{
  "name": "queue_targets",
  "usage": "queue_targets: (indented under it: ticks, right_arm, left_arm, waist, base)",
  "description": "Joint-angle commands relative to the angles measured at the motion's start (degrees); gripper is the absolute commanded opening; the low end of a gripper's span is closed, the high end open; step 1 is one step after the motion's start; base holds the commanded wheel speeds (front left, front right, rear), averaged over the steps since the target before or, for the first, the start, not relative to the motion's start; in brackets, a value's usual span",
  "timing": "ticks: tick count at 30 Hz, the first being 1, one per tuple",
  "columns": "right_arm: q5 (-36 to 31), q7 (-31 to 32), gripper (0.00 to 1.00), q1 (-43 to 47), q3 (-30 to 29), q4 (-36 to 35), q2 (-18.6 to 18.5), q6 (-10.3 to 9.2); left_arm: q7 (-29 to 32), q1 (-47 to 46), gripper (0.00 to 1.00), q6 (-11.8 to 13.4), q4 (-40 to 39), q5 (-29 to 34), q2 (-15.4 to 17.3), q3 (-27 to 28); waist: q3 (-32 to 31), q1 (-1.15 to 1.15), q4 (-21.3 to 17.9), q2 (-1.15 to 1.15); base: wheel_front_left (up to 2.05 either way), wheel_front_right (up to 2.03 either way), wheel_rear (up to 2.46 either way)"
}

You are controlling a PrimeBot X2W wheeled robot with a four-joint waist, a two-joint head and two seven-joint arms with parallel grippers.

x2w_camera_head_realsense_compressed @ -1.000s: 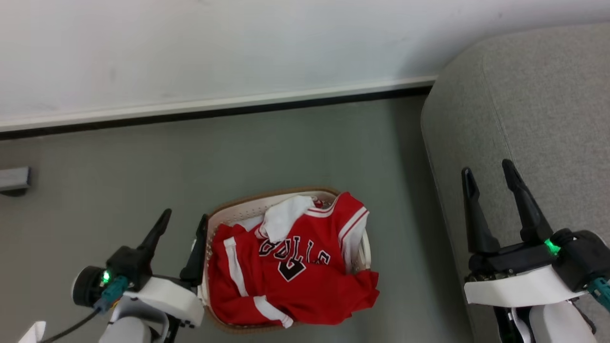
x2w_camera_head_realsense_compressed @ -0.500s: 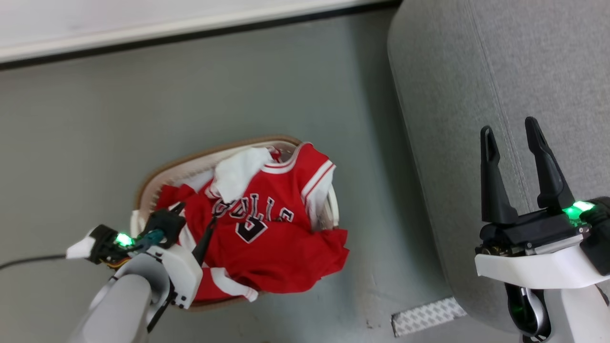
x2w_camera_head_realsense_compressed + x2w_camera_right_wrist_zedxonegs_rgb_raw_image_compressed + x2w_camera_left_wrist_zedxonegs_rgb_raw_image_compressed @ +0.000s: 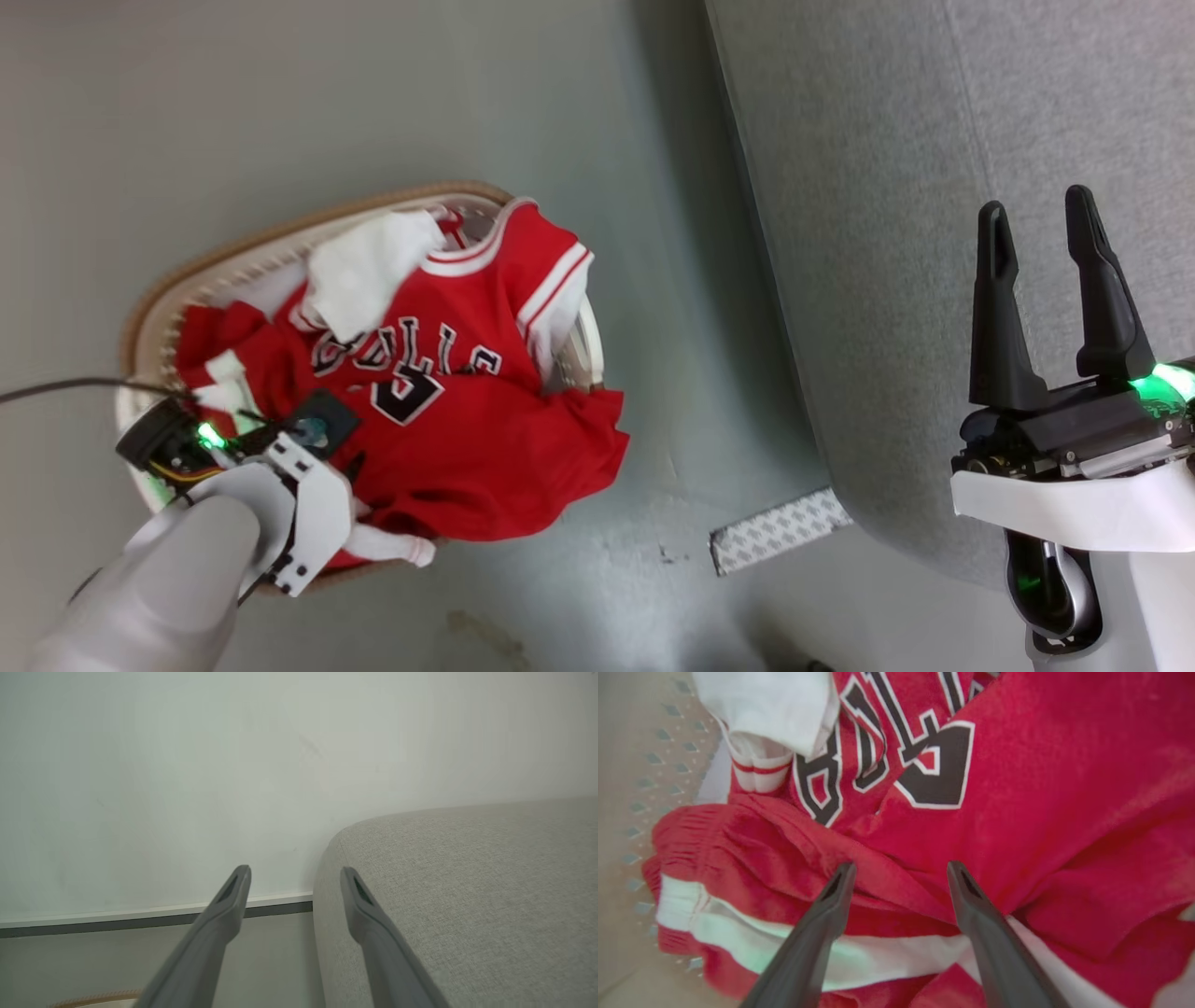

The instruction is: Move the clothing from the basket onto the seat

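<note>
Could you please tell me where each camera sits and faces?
Head view: on the head, looking down at basket, clothing, seat; left forearm, right gripper show.
Left wrist view: on that wrist, aimed along open left gripper at clothing.
Right wrist view: on that wrist, facing wall and seat past open right gripper.
Head and left wrist views share clothing and basket.

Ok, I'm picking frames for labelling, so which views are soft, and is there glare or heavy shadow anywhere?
Head view: sharp on the jersey, but the left forearm is blurred, a green light flares at the right gripper, and the seat shadows the floor beside it. Left wrist view: jersey and basket wall are soft. Right wrist view: seat weave crisp, fingers blurred low down.
</note>
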Motion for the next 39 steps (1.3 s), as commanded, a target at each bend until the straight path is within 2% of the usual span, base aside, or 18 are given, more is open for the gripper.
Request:
queue_targets:
  ticks: [1,11,12,13,14,15,22,27,39]
  right_arm:
    - [0.7,0.0,1.00,-0.4,-0.1,-0.2,0.0,-0.12]
    - [2.4,0.0,1.00,-1.4,0.5,-0.6,0.0,-0.12]
    - [2.5,0.0,1.00,-1.3,0.5,-0.6,0.0,-0.12]
    - [2.5,0.0,1.00,-1.2,0.4,-0.7,0.0,-0.12]
    - [2.5,0.0,1.00,-1.1,0.3,-0.7,0.0,-0.12]
    - [2.5,0.0,1.00,-0.9,0.3,-0.6,0.0,-0.12]
    - [2.1,0.0,1.00,-0.5,-0.2,0.3,0.0,-0.12]
    - [1.0,0.0,1.00,-0.6,-0.8,0.7,0.0,-0.12]
    - [-3.4,0.0,1.00,2.5,-1.7,4.5,0.0,-0.12]
  left_arm:
    - [0.6,-0.6,1.00,0.1,0.6,-1.2,0.6,-1.0]
    - [6.0,-6.0,1.00,0.1,4.1,-5.9,3.1,-11.5]
    - [6.3,-6.3,0.86,0.1,4.4,-6.7,3.3,-12.0]
    - [6.3,-6.5,0.50,0.1,4.7,-7.3,3.4,-12.5]
    - [6.4,-6.7,0.32,0.1,4.9,-8.2,3.3,-12.9]
    - [6.3,-6.8,0.00,0.1,5.1,-9.0,3.2,-13.3]
    - [4.2,-7.1,0.00,0.1,5.9,-12.5,2.3,-15.3]
    - [1.3,-6.4,0.00,0.1,6.4,-14.7,0.2,-15.9]
    - [-9.0,-1.2,0.00,0.1,6.8,-21.0,-7.0,-14.3]
  waist:
    - [1.6,-0.01,-0.9,0.00]
    - [5.7,-0.01,-2.1,0.00]
    - [5.9,-0.01,-2.2,0.00]
    - [6.0,-0.01,-2.2,0.00]
    - [6.1,-0.01,-2.3,0.00]
    - [6.1,-0.01,-2.2,0.00]
    - [4.5,-0.01,-1.6,0.00]
    - [1.0,-0.01,-0.1,0.00]
    - [-16.7,-0.01,6.3,0.00]
  base:
    - [0.00,0.00,0.00]
    - [0.00,0.00,0.00]
    - [0.00,0.00,0.00]
    - [0.00,0.00,0.00]
    - [0.00,0.00,0.00]
    - [0.00,0.00,0.00]
    - [0.00,0.00,0.00]
    - [0.00,0.00,0.00]
    - [0.00,0.00,0.00]
